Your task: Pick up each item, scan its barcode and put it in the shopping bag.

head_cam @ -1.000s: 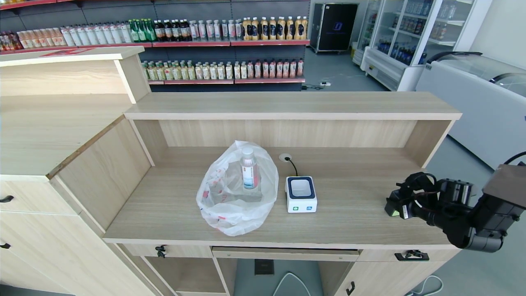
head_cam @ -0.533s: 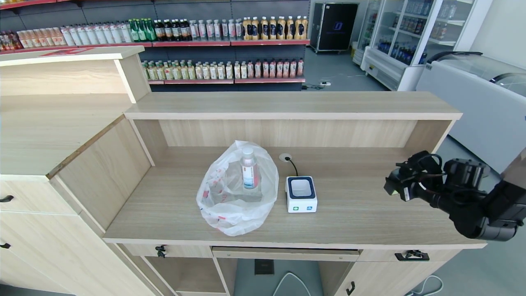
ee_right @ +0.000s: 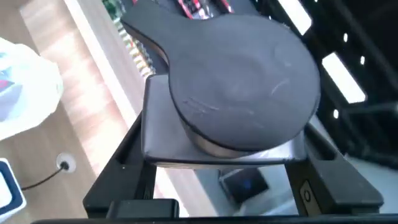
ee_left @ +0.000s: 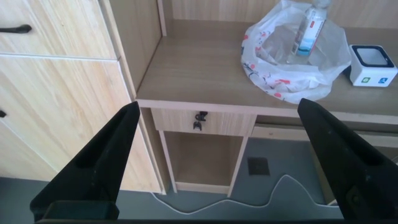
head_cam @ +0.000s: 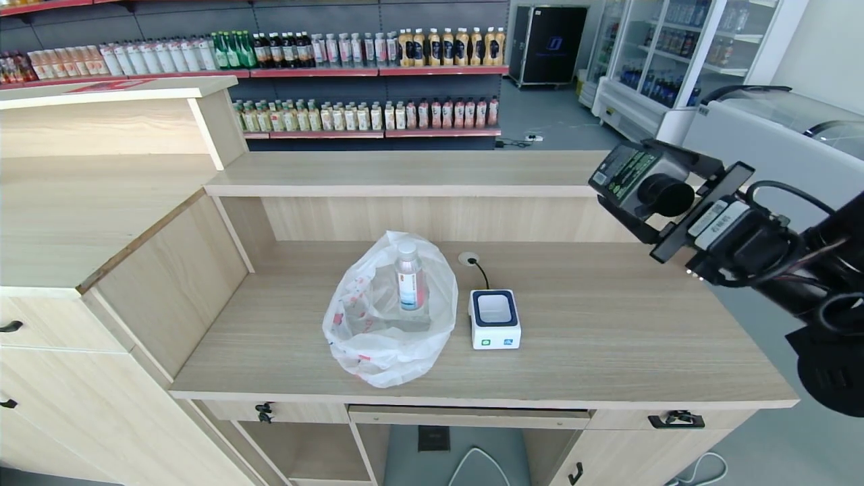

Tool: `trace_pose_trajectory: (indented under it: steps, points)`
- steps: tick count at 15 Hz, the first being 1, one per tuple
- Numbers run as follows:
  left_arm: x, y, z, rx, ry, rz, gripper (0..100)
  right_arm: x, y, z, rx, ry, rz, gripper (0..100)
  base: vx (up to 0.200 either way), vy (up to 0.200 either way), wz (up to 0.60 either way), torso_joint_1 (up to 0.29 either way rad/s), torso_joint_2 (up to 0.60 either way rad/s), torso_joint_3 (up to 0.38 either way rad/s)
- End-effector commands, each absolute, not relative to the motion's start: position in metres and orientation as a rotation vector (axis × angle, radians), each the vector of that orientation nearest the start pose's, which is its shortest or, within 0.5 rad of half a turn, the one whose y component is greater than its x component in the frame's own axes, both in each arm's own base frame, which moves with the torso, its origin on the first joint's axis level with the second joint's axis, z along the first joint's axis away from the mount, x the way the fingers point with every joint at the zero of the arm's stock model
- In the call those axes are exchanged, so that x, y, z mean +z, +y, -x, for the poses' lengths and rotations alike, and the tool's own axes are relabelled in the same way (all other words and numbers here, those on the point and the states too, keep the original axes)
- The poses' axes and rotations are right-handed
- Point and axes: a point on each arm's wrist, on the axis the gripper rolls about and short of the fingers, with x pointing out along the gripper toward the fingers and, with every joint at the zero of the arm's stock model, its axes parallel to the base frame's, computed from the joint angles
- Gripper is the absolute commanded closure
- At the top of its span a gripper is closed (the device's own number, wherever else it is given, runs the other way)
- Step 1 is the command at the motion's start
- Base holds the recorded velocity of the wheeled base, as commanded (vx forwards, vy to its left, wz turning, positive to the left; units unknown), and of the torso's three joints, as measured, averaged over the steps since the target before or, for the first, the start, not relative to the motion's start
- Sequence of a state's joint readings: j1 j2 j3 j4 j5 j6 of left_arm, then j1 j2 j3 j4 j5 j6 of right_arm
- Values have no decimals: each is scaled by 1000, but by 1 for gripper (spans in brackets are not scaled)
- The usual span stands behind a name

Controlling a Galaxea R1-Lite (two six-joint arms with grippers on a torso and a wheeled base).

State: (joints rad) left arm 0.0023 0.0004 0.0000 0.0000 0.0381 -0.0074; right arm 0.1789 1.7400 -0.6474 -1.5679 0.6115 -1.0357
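Half a second sufficed: my right gripper (head_cam: pixel 665 202), clamped on the black-lidded green-labelled rectangular container (head_cam: pixel 624 172), had risen high, the white box scanner (head_cam: pixel 495 319) low to its left; scanning seemed next.

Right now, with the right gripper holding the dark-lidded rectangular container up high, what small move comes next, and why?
Probably bring the right gripper down toward the white square scanner beside the translucent plastic shopping bag. The dark-lidded rectangular container is clamped high near the right end of the wooden counter, far from the scanner's window, so a scan there looks unlikely.
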Motion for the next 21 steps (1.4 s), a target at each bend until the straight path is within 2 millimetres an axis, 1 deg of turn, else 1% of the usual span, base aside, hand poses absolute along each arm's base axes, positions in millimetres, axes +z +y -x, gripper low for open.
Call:
trace_pose_trajectory:
  steps: [1,3,4,5,6,7,9,13,15,17,18,20,21]
  points:
    - [75,1,23,41,0,8,0,251,70,-242,475,-1063,1171,100,0,0,0,0,0,0]
    - [75,1,23,41,0,8,0,259,68,-229,511,-1199,1278,100,0,0,0,0,0,0]
    - [75,1,23,43,0,8,0,267,69,-216,504,-1288,1327,100,0,0,0,0,0,0]
    - [75,1,23,43,0,8,0,268,71,-201,518,-1348,1350,100,0,0,0,0,0,0]
    - [75,1,23,41,0,8,0,271,73,-188,535,-1411,1355,100,0,0,0,0,0,0]
    - [75,1,23,43,0,8,0,276,80,-173,569,-1512,1340,100,0,0,0,0,0,0]
    - [75,1,23,40,0,8,0,280,94,-158,606,-1614,1289,100,0,0,0,0,0,0]
    - [75,1,23,41,0,8,0,279,103,-149,651,-1668,1238,100,0,0,0,0,0,0]
    - [75,1,23,43,0,8,0,278,106,-145,692,-1660,1216,100,0,0,0,0,0,0]
    - [75,1,23,41,0,8,0,278,97,-129,762,-1599,1214,100,0,0,0,0,0,0]
    - [75,1,23,41,0,8,0,276,93,-122,789,-1570,1239,100,0,0,0,0,0,0]
    - [75,1,23,41,0,8,0,271,89,-115,850,-1512,1267,100,0,0,0,0,0,0]
    - [75,1,23,41,0,8,0,269,89,-115,862,-1503,1266,100,0,0,0,0,0,0]
